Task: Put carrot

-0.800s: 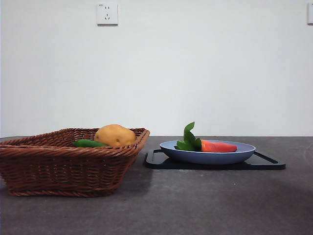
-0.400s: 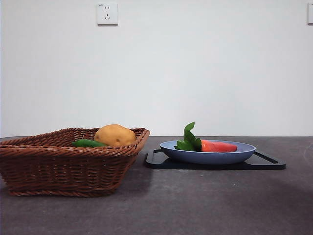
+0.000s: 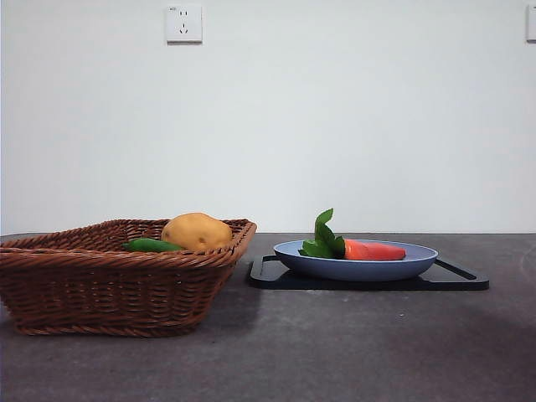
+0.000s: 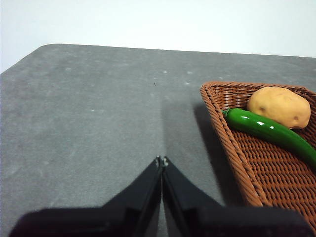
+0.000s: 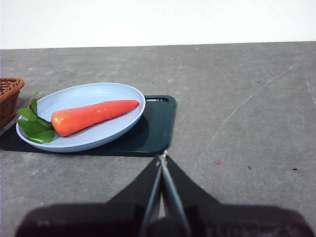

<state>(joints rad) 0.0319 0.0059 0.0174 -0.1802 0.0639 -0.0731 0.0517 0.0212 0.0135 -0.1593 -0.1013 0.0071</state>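
Note:
The carrot point(image 3: 373, 249) is orange-red with green leaves and lies on its side in a blue plate point(image 3: 360, 267). It also shows in the right wrist view point(image 5: 91, 116), on the same plate point(image 5: 123, 94). My right gripper point(image 5: 162, 157) is shut and empty, above the table a short way from the plate. My left gripper point(image 4: 161, 160) is shut and empty, over bare table beside the wicker basket point(image 4: 232, 148). Neither gripper shows in the front view.
The blue plate sits on a dark tray point(image 3: 452, 280) at the right. The brown wicker basket point(image 3: 109, 289) at the left holds a yellow-brown potato point(image 3: 197, 231) and a long green vegetable point(image 3: 151, 245). A white wall stands behind the table.

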